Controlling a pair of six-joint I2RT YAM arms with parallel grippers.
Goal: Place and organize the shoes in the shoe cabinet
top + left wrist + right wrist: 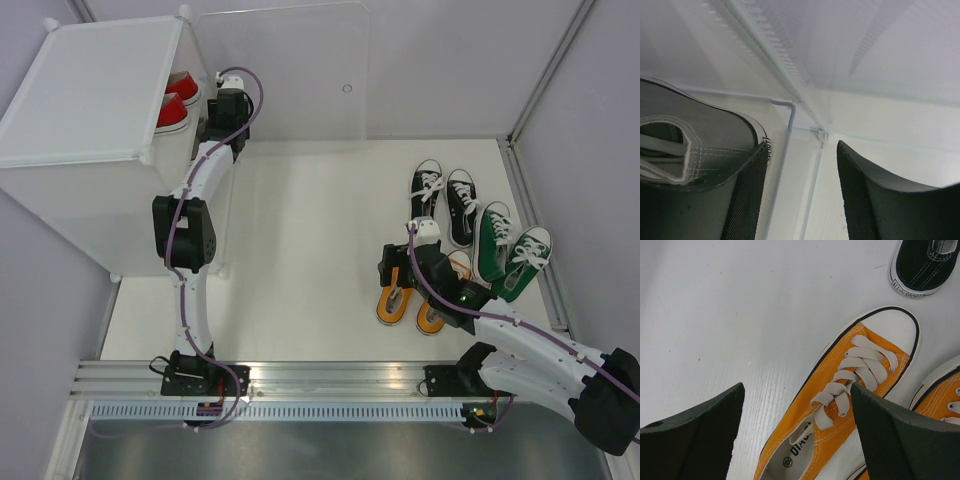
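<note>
While red shoes [175, 100] sit shelved, left hand [801, 145] gapes empty beside grey shoe [690, 135]; right hand [796, 387] gapes over orange shoe [850, 375]; black pair [445, 200], green pair [510, 250] not yet shelved.

White tabletop [300, 250], pale lilac walls [450, 60], aluminium rail [330, 378] along near edge.

The orange sneaker [840, 400] insole reads "QIAO", partly cut off.

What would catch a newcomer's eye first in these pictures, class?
Bright colours on the table's right: an orange pair below the open right gripper, with a black pair and a green pair beyond. At upper left, the big white shoe cabinet shows red shoes inside, where the left gripper reaches in.
</note>
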